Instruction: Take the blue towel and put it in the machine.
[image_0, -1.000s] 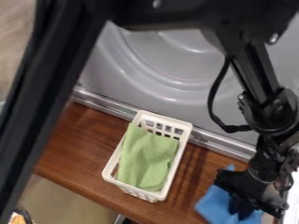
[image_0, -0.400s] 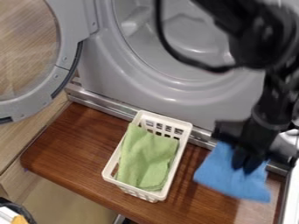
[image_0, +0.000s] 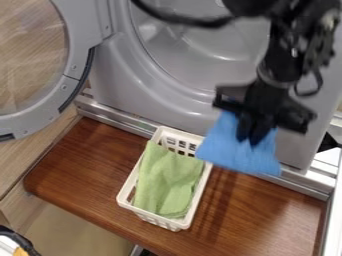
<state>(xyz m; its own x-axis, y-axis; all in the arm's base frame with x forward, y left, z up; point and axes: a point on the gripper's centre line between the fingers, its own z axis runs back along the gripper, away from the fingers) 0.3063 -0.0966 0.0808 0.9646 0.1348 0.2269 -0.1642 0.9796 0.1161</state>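
Blue cloth towel (image_0: 230, 150) pinched in your black 2-finger gripper (image_0: 252, 134); round grey machine opening (image_0: 194, 57) up-left in cam view, prob. next dir.

brown wooden board (image_0: 80, 165) with a rounded corner, white slotted plastic basket (image_0: 159, 220) standing upright on it

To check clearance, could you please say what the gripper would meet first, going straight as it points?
Past the blue towel it holds, the gripper would probably meet the wooden board beside the white basket, though depth is unclear.
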